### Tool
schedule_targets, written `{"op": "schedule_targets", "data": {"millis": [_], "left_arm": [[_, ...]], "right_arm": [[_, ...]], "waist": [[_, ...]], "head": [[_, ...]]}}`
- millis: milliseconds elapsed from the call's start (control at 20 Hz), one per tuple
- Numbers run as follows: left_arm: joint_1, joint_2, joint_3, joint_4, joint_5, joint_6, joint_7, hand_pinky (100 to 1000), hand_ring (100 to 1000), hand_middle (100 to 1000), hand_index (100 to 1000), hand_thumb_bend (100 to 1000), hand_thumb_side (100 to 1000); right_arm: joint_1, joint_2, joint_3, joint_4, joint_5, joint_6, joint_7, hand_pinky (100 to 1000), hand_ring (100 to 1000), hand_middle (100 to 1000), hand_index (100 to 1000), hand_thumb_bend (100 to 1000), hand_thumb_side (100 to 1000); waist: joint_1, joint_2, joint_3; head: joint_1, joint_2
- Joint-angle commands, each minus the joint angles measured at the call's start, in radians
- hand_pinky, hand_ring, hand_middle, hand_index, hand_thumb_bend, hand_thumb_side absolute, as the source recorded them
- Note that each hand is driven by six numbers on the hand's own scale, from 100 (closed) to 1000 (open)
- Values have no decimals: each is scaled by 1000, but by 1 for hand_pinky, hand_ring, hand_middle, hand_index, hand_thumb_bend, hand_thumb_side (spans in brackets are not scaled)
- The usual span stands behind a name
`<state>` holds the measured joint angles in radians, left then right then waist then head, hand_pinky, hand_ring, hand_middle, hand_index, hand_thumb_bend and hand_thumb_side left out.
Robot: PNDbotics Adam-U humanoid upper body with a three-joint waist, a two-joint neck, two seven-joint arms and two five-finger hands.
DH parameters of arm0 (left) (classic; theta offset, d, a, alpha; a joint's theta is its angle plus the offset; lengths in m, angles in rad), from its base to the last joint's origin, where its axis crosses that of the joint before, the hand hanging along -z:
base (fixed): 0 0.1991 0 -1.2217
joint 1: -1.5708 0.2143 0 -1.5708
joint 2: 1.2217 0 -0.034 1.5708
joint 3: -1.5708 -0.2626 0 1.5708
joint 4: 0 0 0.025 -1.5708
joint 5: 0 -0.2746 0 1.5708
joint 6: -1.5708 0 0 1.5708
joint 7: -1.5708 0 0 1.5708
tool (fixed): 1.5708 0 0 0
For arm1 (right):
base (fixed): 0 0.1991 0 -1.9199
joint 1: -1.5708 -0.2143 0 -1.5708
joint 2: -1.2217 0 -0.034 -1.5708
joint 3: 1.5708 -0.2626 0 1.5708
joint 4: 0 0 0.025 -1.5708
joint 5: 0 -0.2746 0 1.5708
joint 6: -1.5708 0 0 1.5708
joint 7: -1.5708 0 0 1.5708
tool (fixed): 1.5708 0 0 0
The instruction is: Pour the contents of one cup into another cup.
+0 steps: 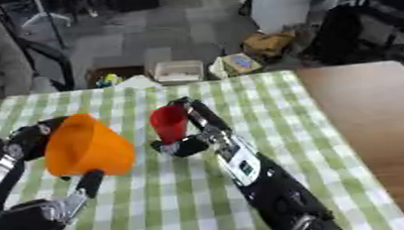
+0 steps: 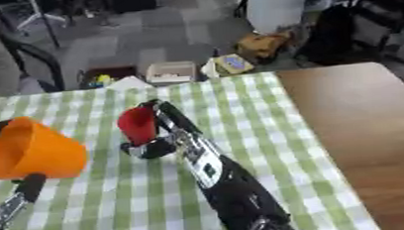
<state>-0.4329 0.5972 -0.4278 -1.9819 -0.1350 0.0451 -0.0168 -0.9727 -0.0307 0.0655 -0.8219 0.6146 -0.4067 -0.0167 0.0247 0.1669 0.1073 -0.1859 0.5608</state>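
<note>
Centrally, the fingers [image 1: 194, 118] of the right hand [image 1: 194, 137] curl round the red cup [image 1: 168, 122], with the thumb low at its base, so the cup is pinched from the side and its mouth is left free. The red cup is held upright, well clear of the green-and-white checked cloth [image 1: 266, 103]. Held this way, it is being moved, though its contents are not visible.

To the left, the fingers [image 1: 33, 136] of the left hand [image 1: 20, 146] wrap the orange cup [image 1: 85, 148] near its wide rim, and the thumb [image 1: 87, 185] reaches up beneath it. The orange cup is lifted clear of the cloth and tipped well over on its side, its wide mouth turned left and toward the viewer rather than toward the red cup. The two cups sit near each other but apart. Judged from this pose, the pour is in hand but the red cup is not yet aligned over the orange one; the next move would call for raising the red cup above the orange rim.

Outward, both forearms enter from the lower edge, and the cloth covers most of the table [image 1: 370, 108], whose bare brown wood shows at the right.
</note>
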Motion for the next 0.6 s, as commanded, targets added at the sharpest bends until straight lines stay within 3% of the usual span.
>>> {"op": "schedule_targets", "data": {"millis": [50, 600], "left_arm": [[-16, 32, -10, -18, -12, -5, -29, 467, 364, 400, 836, 100, 370], [-14, 40, -55, 69, -66, -42, -114, 468, 367, 401, 835, 100, 322]], "right_arm": [[-41, -31, 7, -52, -15, -2, -5, 346, 236, 345, 621, 100, 100], [-68, -96, 43, -233, -40, -18, -1, 355, 250, 357, 634, 100, 100]], "waist": [[0, -20, -5], [-6, -23, -33]], "head": [[7, -8], [25, -8]]}}
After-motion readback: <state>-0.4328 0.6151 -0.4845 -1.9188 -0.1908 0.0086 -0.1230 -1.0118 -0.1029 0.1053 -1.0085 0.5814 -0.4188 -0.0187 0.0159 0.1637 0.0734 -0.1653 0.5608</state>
